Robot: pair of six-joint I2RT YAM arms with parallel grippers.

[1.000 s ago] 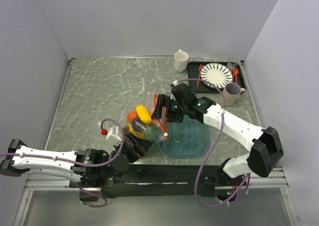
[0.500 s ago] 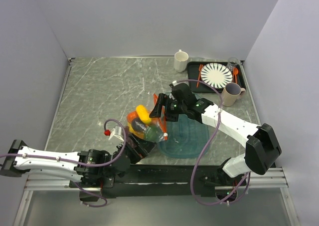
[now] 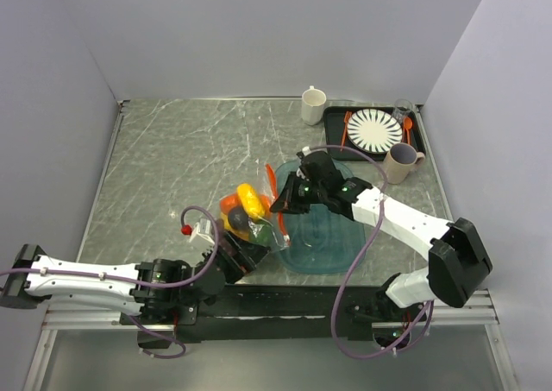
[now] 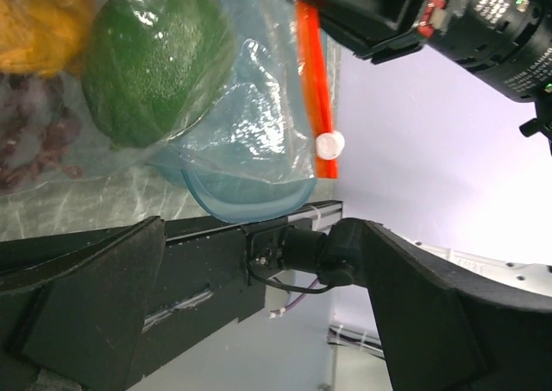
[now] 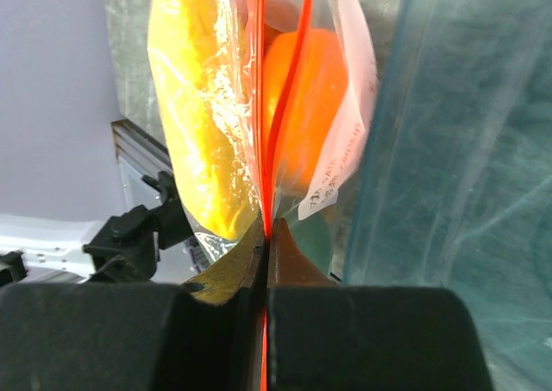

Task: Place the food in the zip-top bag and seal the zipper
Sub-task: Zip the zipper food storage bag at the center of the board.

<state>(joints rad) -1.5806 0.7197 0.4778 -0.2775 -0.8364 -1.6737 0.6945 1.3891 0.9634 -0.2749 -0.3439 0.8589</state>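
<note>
The zip-top bag (image 3: 252,218) lies near the table's front, partly over the teal tray (image 3: 328,236). Food shows through it: a yellow piece (image 3: 250,198), an orange round (image 3: 229,204) and a green fruit (image 4: 147,63). My right gripper (image 3: 281,203) is shut on the orange-red zipper (image 5: 263,106), its jaws pressed flat on the strip at the bag's mouth. A white slider (image 4: 329,144) sits at the strip's end. My left gripper (image 3: 244,255) is just in front of the bag, open, with nothing between its fingers (image 4: 86,313).
At the back right a black tray (image 3: 416,141) carries a striped plate (image 3: 375,130) and an orange spoon and fork (image 3: 346,128). A white mug (image 3: 313,105) and a tan mug (image 3: 400,162) stand near it. Walls close in both sides and the back.
My right gripper went from open to shut, clamping the zipper strip, and shifted slightly toward the bag. The left arm stayed almost still.
</note>
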